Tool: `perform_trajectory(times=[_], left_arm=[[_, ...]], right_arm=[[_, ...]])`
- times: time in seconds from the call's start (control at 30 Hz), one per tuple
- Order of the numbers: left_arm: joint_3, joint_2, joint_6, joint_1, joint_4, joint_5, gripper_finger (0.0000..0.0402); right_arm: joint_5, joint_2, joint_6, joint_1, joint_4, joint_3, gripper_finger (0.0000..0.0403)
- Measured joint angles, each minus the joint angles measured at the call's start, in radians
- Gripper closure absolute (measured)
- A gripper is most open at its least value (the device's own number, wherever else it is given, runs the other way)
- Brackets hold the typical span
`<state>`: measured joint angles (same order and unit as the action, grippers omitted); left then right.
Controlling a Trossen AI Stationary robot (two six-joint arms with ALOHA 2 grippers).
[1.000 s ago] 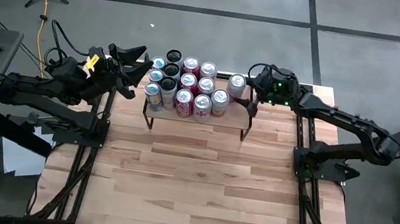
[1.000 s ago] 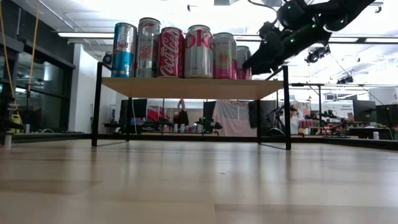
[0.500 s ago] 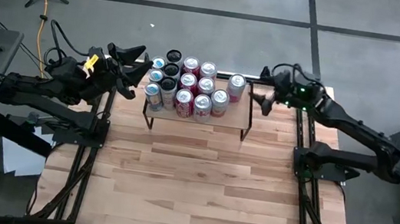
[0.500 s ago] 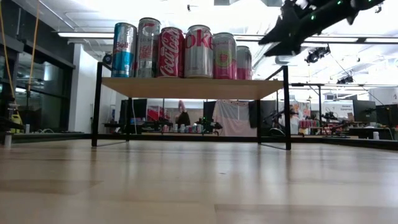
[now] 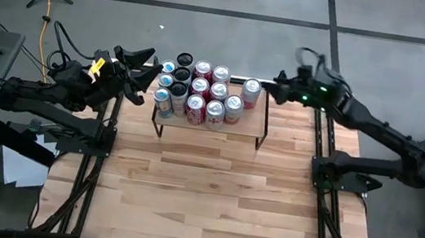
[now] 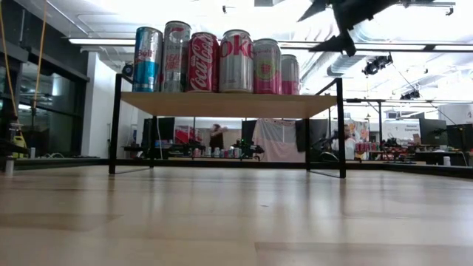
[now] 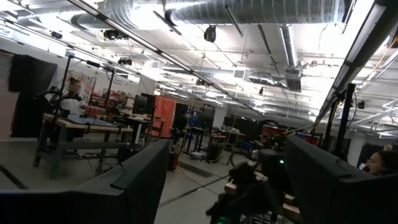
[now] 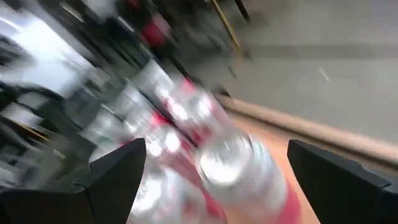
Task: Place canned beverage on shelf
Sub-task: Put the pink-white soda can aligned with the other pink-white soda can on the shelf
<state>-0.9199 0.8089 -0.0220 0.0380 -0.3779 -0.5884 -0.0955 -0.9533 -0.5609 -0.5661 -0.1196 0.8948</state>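
Fourteen cans counted on the low light-wood shelf with thin black rod legs (image 5: 212, 111) at the bench's twelve o'clock edge. Newest pink-and-silver drinks can (image 5: 250, 92) upright, alone at the cluster's three o'clock side. Judged light, rigid, thin-walled, slippery: best gripped mid-body. Right gripper (image 5: 277, 88) just beyond it, jaws wide, empty. Left gripper (image 5: 143, 67) waiting at nine o'clock, jaws parted, empty.
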Motion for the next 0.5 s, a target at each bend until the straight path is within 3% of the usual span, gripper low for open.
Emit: perform_trajectory(times=[0.27,0.5], left_arm=[[0.0,0.0,0.002,0.0,0.0,0.0,0.0145],[0.0,0.0,0.002,0.0,0.0,0.0,0.0145]], right_arm=[[0.099,-0.323,0.005,0.042,-0.706,0.536,0.0025],[0.129,-0.557,-0.027,0.049,-0.984,0.888,0.0025]])
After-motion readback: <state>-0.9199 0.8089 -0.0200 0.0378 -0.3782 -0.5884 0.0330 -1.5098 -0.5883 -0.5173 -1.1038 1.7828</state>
